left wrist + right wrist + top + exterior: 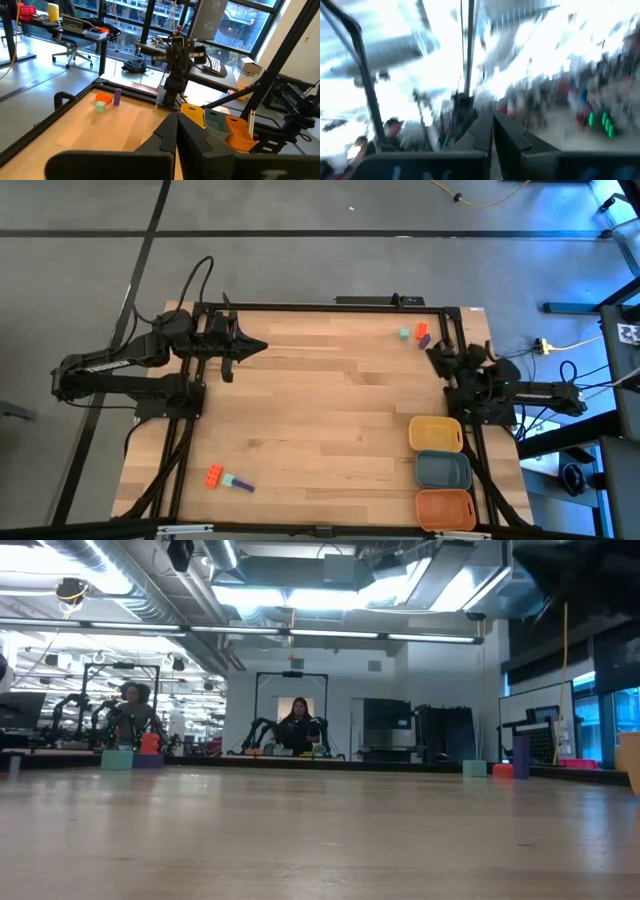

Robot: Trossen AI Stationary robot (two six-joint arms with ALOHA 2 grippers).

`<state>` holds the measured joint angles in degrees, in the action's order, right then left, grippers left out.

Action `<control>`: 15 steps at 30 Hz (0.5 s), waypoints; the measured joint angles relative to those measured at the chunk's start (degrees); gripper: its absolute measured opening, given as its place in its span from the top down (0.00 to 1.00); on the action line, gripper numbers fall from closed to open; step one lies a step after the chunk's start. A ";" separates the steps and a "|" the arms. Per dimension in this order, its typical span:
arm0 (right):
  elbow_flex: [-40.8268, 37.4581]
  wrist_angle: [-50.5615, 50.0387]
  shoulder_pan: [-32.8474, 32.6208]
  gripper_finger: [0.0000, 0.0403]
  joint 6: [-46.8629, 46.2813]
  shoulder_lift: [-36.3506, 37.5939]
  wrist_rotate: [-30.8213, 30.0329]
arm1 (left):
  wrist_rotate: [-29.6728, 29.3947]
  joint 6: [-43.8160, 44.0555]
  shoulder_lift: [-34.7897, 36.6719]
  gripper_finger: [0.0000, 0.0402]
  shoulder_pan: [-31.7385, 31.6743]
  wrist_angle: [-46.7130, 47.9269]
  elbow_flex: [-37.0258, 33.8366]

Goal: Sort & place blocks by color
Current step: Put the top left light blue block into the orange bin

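Note:
Three small blocks, teal (404,333), orange-red (420,329) and purple (424,340), stand on the table near its far right corner. The left wrist view shows them too, the purple block (117,97) upright. Another orange-red block (214,476), a teal one (228,480) and a purple one (243,486) lie in a row near the front left. My left gripper (255,347) (176,131) hangs shut and level over the far left of the table. My right gripper (437,355) (492,132) is shut at the right edge, tipped upward toward the room. Neither holds anything.
A yellow tray (436,434), a blue-grey tray (443,469) and an orange tray (445,508) stand in a row along the right edge toward the front. A black frame (330,306) borders the table. The middle of the wooden tabletop (330,410) is bare. People sit in the room beyond.

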<state>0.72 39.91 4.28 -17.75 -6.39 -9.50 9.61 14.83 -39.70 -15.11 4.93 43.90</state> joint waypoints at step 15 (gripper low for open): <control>36.41 -44.88 3.82 0.95 1.50 -22.78 0.02 | 2.47 1.22 0.08 1.00 0.00 0.13 0.00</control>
<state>37.13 -4.96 8.10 -16.25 -29.18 -9.47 12.08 16.05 -39.62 -15.11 5.06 43.90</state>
